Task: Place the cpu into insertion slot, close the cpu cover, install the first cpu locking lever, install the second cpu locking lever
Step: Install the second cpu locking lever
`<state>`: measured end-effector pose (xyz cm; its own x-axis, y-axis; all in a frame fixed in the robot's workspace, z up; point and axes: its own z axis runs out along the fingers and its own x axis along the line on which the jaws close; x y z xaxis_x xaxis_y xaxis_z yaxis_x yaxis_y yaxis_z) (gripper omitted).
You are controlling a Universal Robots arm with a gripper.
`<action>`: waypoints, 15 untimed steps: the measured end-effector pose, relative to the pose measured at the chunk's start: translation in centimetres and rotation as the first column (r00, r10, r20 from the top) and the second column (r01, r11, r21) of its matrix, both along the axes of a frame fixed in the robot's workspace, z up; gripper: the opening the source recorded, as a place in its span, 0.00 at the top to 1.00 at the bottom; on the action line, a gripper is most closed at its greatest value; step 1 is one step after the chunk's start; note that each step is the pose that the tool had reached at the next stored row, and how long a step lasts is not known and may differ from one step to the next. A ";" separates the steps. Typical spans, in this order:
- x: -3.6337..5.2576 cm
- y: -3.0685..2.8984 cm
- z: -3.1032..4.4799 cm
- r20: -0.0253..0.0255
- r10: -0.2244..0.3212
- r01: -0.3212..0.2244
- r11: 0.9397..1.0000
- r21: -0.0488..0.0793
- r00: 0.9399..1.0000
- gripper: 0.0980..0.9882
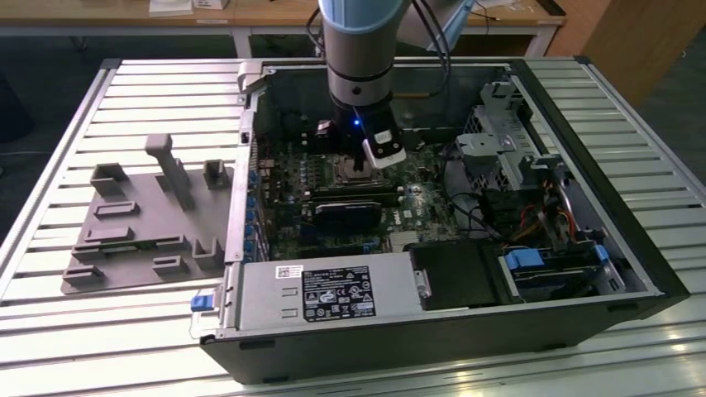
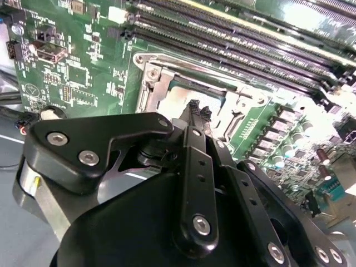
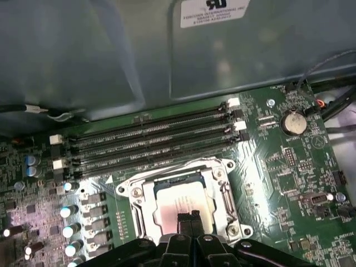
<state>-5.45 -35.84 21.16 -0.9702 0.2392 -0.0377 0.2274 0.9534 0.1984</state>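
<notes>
With your gripper [image 3: 191,218] pinched together and empty over the cpu [image 3: 181,200] in the insertion slot [image 3: 222,192], press gently and squarely

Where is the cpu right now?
In both wrist views the cpu lies inside the insertion slot on the green board, beside the long memory slots, right under the gripper.

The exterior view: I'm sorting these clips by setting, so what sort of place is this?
Probably a robotics lab or test workshop: an open computer case lies on a slatted metal table, a grey fixture plate sits beside it, and wooden desks stand behind.
</notes>
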 end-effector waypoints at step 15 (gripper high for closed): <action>0.00 0.65 1.29 0.000 0.000 0.000 0.997 -0.072 1.000 1.00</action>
<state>-5.44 -35.19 22.45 -0.9703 0.2357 -0.0547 0.2272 0.9652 0.1297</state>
